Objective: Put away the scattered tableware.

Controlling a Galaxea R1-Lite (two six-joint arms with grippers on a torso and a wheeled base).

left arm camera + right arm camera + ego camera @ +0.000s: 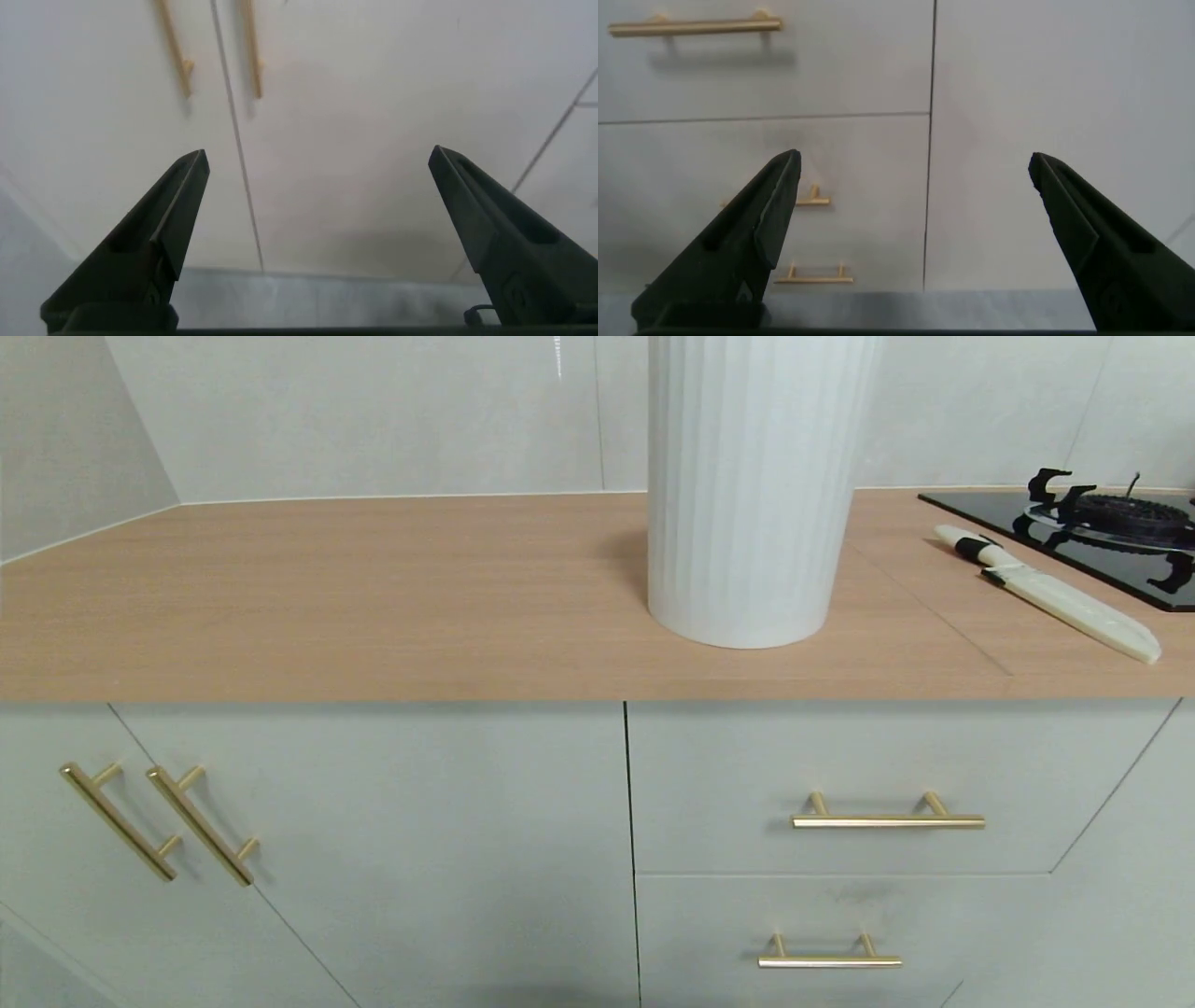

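A: Pincers?
B: Left gripper (318, 154) and right gripper (914, 157), fingers spread wide and holding nothing, facing the cabinet fronts (1046, 112).
A: Tableware?
B: Knife (1046, 593), two o'clock on the counter (373, 607), beside the hob (1111, 518). Probably light, stiff and slick; grip the handle.

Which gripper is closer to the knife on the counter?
Probably right. The right gripper faces the drawers, on the side where the knife lies; the left gripper faces the paired door handles, farther left.
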